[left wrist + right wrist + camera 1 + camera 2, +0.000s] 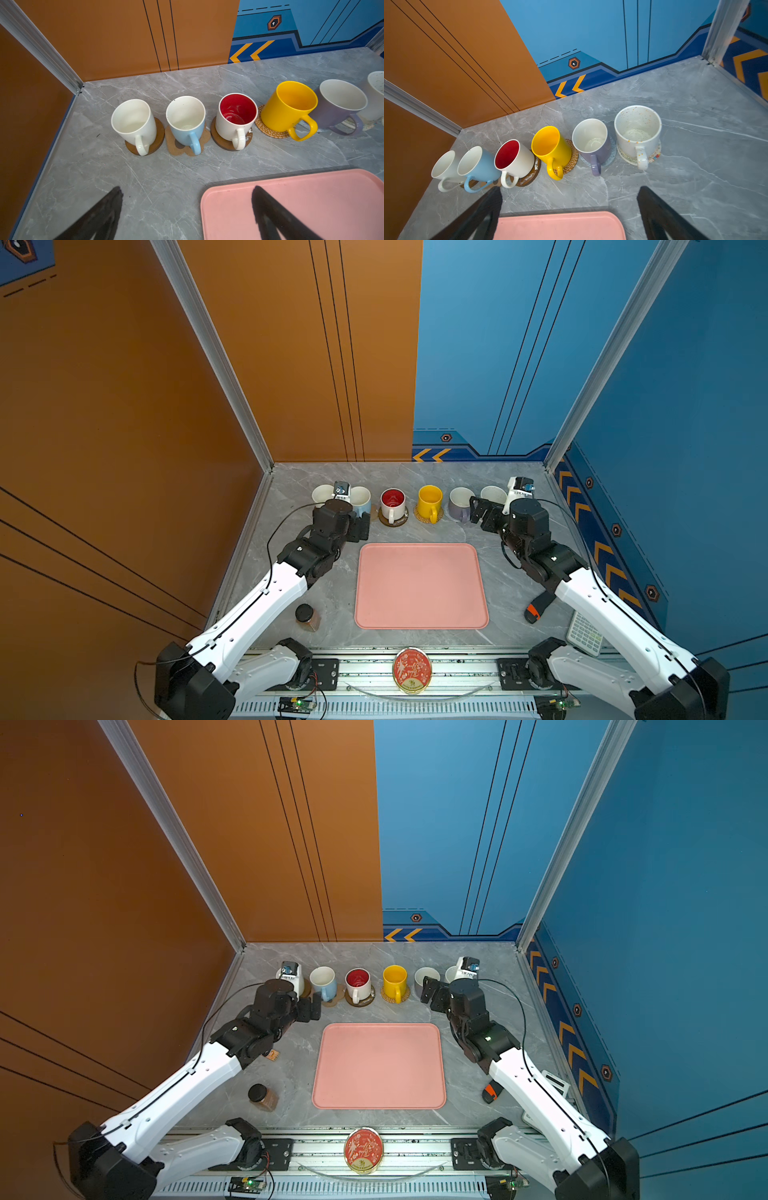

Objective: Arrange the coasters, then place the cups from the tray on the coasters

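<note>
left wrist view: left gripper point(188, 188) gapes wide, holding nothing; right gripper point(570, 188) likewise, touching nothing.

Six cups: white point(133, 124), blue point(187, 118), red-lined point(236, 116), yellow point(288, 108), lavender point(336, 106), speckled point(637, 128). Six coasters — two brown discs point(159, 133) point(216, 137), one paw point(172, 143), one rattan point(261, 124), two crocheted point(612, 154) point(654, 154). One tray point(419, 585), one jar point(306, 616), one tin point(411, 670), one orange-and-black tool point(536, 608), one keypad point(584, 632) — and two arms point(266, 597) point(594, 601).
</note>
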Available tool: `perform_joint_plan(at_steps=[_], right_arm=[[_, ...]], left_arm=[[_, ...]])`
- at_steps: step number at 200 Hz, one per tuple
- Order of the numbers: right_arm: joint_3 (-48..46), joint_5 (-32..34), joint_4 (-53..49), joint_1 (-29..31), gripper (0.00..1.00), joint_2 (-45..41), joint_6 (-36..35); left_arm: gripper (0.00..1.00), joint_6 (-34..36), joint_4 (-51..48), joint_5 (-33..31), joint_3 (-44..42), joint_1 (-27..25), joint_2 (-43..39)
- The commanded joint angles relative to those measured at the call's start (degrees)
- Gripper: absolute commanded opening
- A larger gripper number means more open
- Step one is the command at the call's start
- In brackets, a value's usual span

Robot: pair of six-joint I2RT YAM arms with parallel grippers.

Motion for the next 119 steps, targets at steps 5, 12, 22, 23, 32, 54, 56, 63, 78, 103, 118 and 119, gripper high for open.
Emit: perform_joint_plan(at_steps=[5, 12, 22, 23, 32, 54, 56, 63, 78, 103, 118, 119], right_arm=[[-3.69, 9.82, -2.87, -0.52, 1.0, -4.64, -8.13], [-4.68, 10.97, -2.71, -1.11, 1.0, -5.98, -9.88], [-6.37, 11.67, -2.12, -2.13, 1.0, -7.96, -12.28], [-6.65, 11.69, -2.01, -2.21, 1.0, -8.15, -12.51], [-8.57, 11.76, -0.78, -3.13, 1.0, -10.14, -14.5], [-13.68, 11.23, 3.1, -5.49, 1.0, -15.17, -18.33], [-14.13, 11.12, 3.28, -5.79, 1.0, -15.59, -18.56], [-15.41, 10.3, 4.11, -6.82, 1.0, -16.79, -19.19], [-18.03, 8.49, 5.52, -9.23, 1.0, -18.73, -19.88], [-22.12, 4.91, 8.79, -13.49, 1.0, -19.43, -19.72], [-24.66, 3.02, 12.65, -15.61, 1.0, -18.14, -19.68], [-24.8, 2.88, 12.89, -15.72, 1.0, -18.03, -19.6]], left_arm=[[0.98, 3.66, 4.5, -6.26, -4.64, 1.6, -2.82], [0.98, 4.1, 6.49, -7.86, -6.32, 2.12, -3.47], [0.98, 4.69, 10.42, -9.34, -9.17, 2.84, -4.39], [0.98, 4.76, 10.68, -9.39, -9.4, 2.89, -4.49], [0.98, 5.54, 13.29, -9.61, -11.7, 3.61, -5.34], [0.98, 6.95, 19.18, -9.62, -16.75, 5.16, -7.26], [0.98, 7.03, 19.71, -9.61, -17.16, 5.38, -7.4], [0.98, 7.44, 21.31, -9.65, -18.5, 5.8, -7.88], [0.98, 8.6, 24.51, -9.62, -21.08, 6.82, -8.59], [0.98, 9.47, 29.2, -9.81, -24.33, 8.68, -8.2], [0.98, 10.98, 33.28, -9.75, -26.71, 9.51, -7.28], [0.98, 11.12, 33.5, -9.72, -26.82, 9.56, -7.25]])
